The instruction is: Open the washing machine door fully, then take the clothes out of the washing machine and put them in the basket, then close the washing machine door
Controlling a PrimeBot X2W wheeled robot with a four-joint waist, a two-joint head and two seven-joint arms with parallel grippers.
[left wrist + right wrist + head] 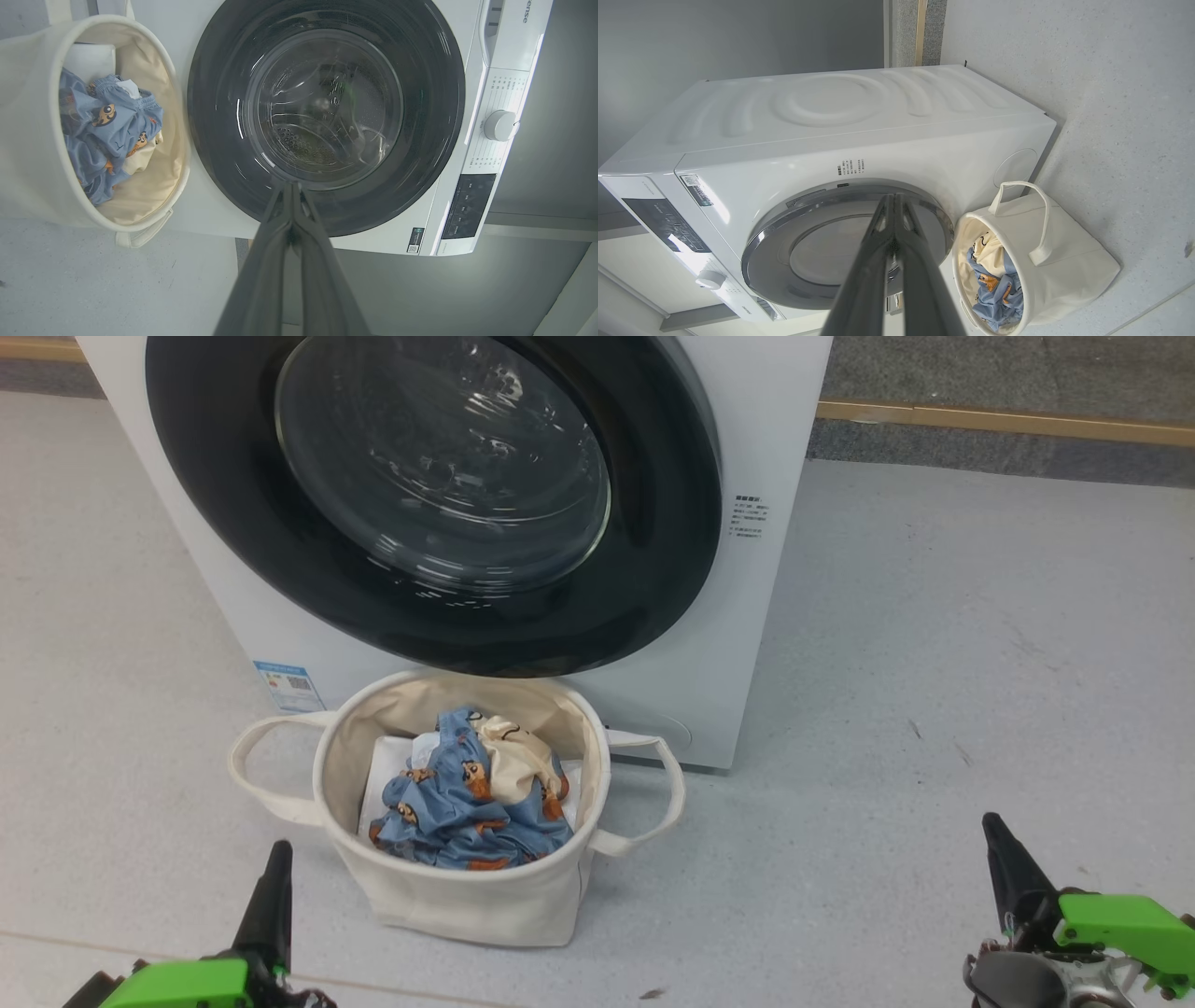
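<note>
The washing machine (pixel 775 420) stands before me with the washing machine door (pixel 439 495) shut flat against its front, black rim around the glass. Through the glass (pixel 322 107) I see the bare perforated drum. The basket (pixel 467 896) sits on the floor right in front of the machine. The clothes (pixel 467 803), blue with orange-brown bears and a cream piece, lie inside it. My left gripper (pixel 276 859) is low at the left, shut and holding nothing. My right gripper (pixel 995 833) is low at the right, also shut and holding nothing. Both are well clear of the basket.
Pale speckled floor (pixel 934 663) spreads around the machine. A wooden strip (pixel 1008 422) runs along the wall's base behind. The control panel and knob (pixel 499 125) are at the machine's top. A white flat sheet (pixel 392 765) lies under the clothes in the basket.
</note>
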